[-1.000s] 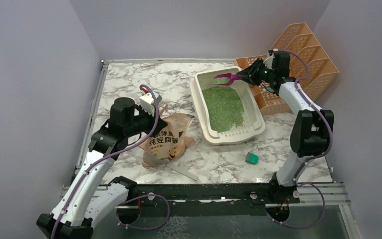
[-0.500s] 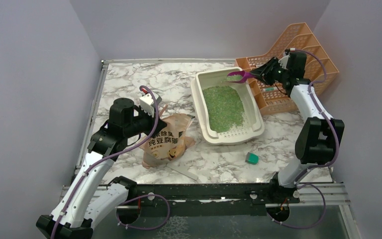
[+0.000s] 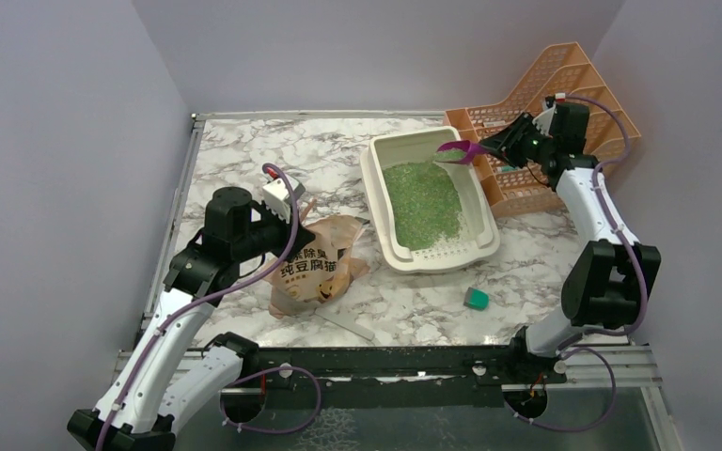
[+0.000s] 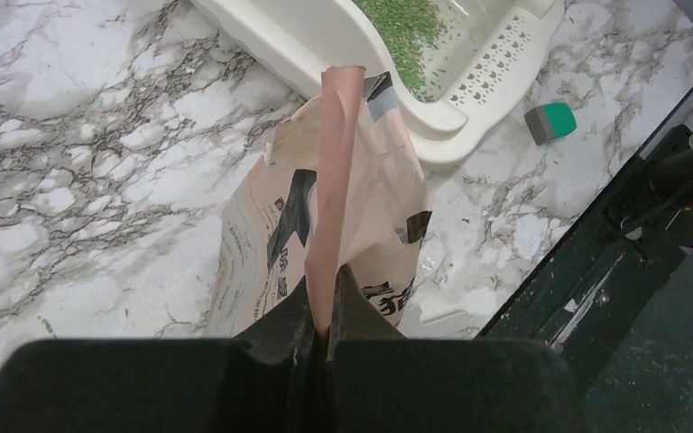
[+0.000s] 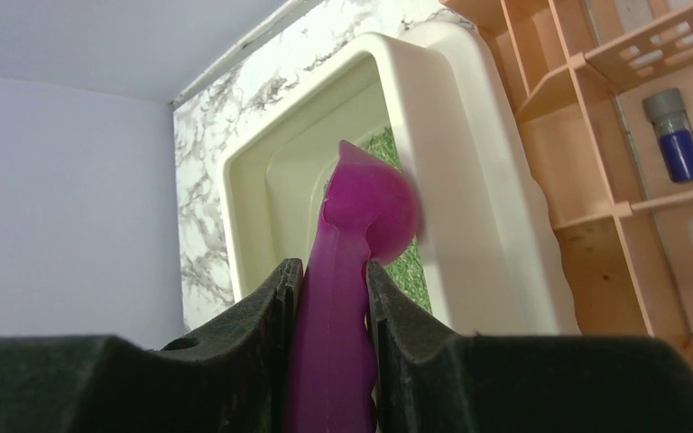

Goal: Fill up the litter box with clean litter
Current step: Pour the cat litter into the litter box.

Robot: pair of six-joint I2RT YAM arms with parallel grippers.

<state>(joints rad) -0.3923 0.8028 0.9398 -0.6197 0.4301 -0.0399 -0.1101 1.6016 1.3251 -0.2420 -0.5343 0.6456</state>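
The cream-white litter box (image 3: 372, 183) stands right of centre, with clean litter (image 3: 421, 202) spread as a green layer over most of its floor. My right gripper (image 3: 510, 142) is shut on the handle of a magenta scoop (image 3: 455, 149), whose bowl hangs over the box's far right corner. In the right wrist view the scoop (image 5: 365, 212) runs out from between the right gripper's (image 5: 334, 271) jaws, above the box rim (image 5: 469, 180) and the litter (image 5: 406, 266). My left gripper (image 4: 322, 293) is shut on the top edge of the tan paper bag (image 4: 370, 207), which stands left of the box (image 4: 289, 45).
An orange mesh rack (image 3: 573, 94) stands just right of the box, with small vials (image 5: 677, 135) on its shelves. A teal block (image 3: 476, 299) lies near the table's front right. A pale strip (image 3: 343, 322) lies in front of the bag. Walls close in on three sides.
My right gripper has carried the scoop to the right, from over the box's far end to its far right corner beside the rack. The left arm and bag have stayed put.
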